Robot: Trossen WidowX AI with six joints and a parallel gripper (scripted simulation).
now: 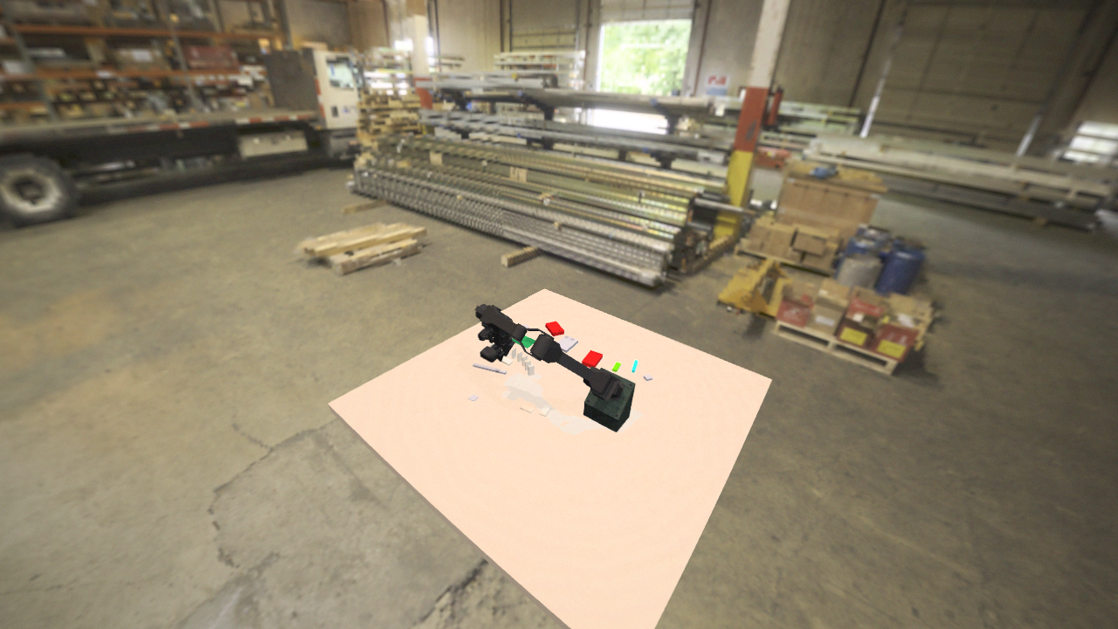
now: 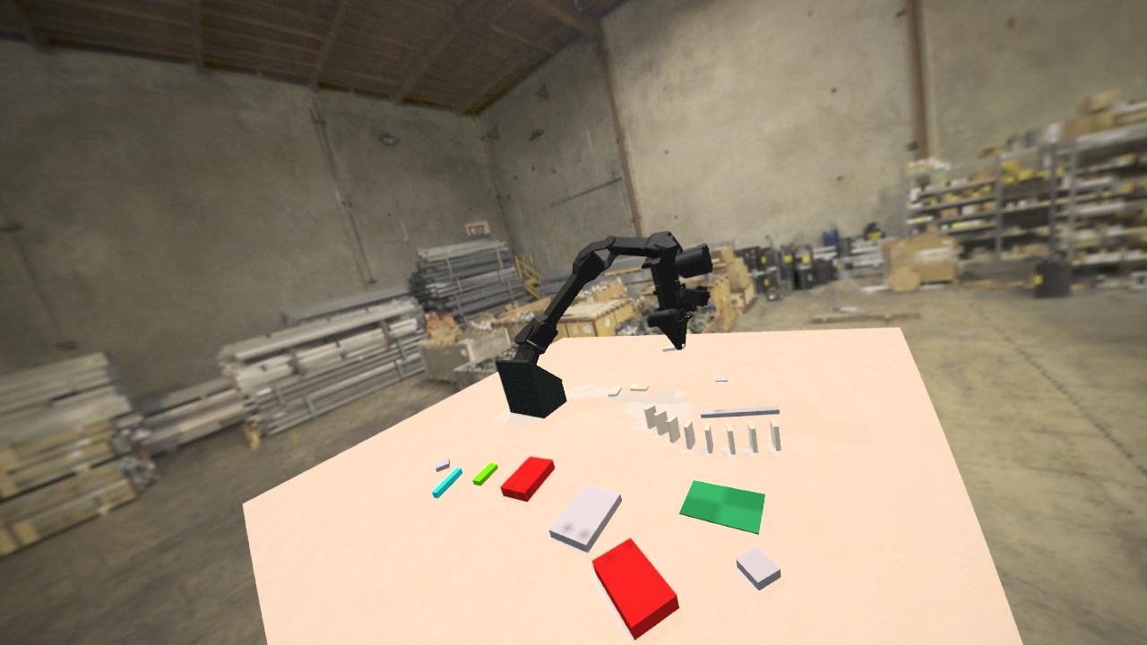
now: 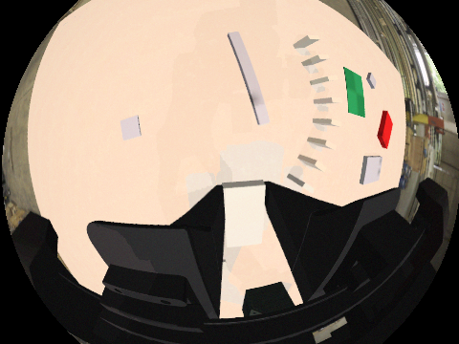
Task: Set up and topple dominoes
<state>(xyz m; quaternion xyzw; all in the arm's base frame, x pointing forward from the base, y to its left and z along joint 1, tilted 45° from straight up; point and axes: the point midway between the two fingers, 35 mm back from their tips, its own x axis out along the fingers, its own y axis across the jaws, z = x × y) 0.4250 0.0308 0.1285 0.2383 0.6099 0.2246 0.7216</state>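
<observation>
raised high above the pale pink square mat (image 2: pixel 882 513), the black parallel-jaw gripper (image 2: pixel 672 337) closed partway on a flat white domino (image 3: pixel 244 217), pinched between the two dark fingers and pointing down; held well above the surface, near the far edge, beyond the curved row of standing white dominoes (image 2: pixel 710 433). row of eight or so upright, bending from the dark green arm base (image 2: pixel 529 389) side toward the right edge, beside a long thin grey bar (image 2: pixel 739 412). two more white dominoes lying flat (image 2: pixel 626 390) close to the base. nearer the front edge: flat green rectangle (image 2: pixel 722 506), two red blocks (image 2: pixel 633 585), white slab (image 2: pixel 585 517), small grey tile (image 2: pixel 757 568), cyan stick (image 2: pixel 446 483), lime stick (image 2: pixel 484 473)
</observation>
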